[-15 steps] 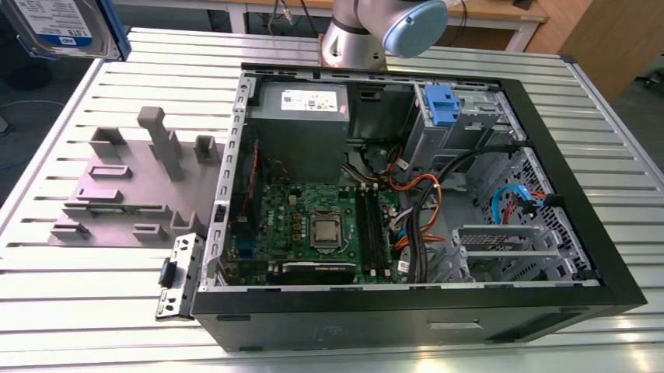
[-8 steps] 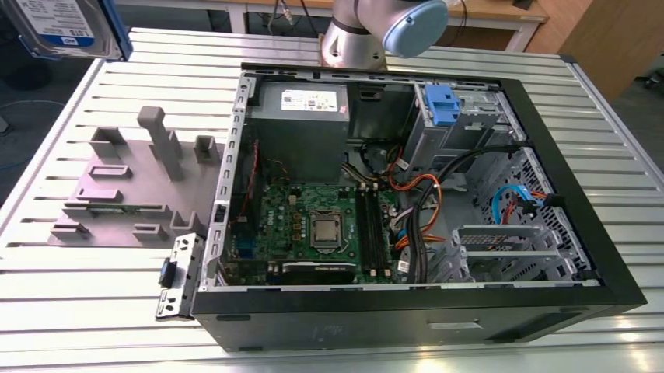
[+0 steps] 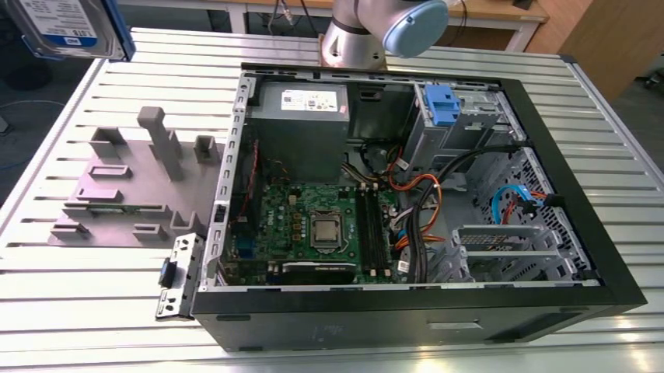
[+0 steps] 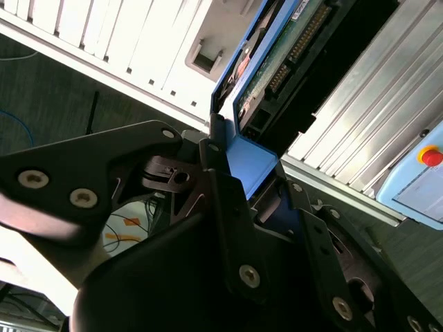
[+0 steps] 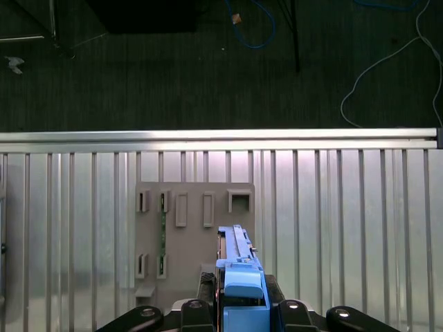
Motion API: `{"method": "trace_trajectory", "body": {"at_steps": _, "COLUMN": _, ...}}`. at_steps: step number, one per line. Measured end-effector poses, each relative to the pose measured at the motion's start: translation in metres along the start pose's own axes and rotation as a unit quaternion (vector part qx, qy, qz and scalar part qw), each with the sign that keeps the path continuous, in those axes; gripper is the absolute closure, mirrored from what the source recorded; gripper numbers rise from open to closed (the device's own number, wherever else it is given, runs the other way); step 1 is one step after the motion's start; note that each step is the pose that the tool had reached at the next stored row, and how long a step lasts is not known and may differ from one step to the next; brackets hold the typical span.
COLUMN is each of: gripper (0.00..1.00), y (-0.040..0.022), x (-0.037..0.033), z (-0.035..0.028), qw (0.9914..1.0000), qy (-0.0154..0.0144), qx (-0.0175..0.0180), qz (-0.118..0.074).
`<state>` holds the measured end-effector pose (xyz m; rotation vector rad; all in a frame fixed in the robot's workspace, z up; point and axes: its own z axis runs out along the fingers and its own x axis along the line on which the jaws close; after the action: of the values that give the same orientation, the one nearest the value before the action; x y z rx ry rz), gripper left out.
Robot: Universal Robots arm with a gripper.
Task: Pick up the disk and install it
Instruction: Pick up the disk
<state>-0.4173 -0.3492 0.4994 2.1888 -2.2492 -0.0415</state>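
- Up at ten o'clock from the open computer case (image 3: 415, 318) in the exterior view, the disk (image 3: 64, 27) hangs above the slatted table (image 3: 83, 311), label toward the camera.
- Claw (image 5: 242, 308) is clamped on the disk's blue-railed near end in the first wrist view, a finger on each flank; the disk's long axis runs straight out from the wrist.
- Grey fixture plate (image 5: 194, 242) lies below it, apart.
- Blue bracket (image 3: 441, 105) of the drive cage sits at the case's one o'clock corner, roughly four o'clock from the disk, well apart.
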Motion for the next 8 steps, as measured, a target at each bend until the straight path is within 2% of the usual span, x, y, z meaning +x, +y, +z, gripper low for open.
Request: {"method": "trace_trajectory", "body": {"at_steps": 8, "gripper": 0.64, "y": -0.0046, "x": -0.0002, "z": -0.0001, "qw": 1.0, "qy": 0.0, "qx": 0.0, "qz": 0.0}}
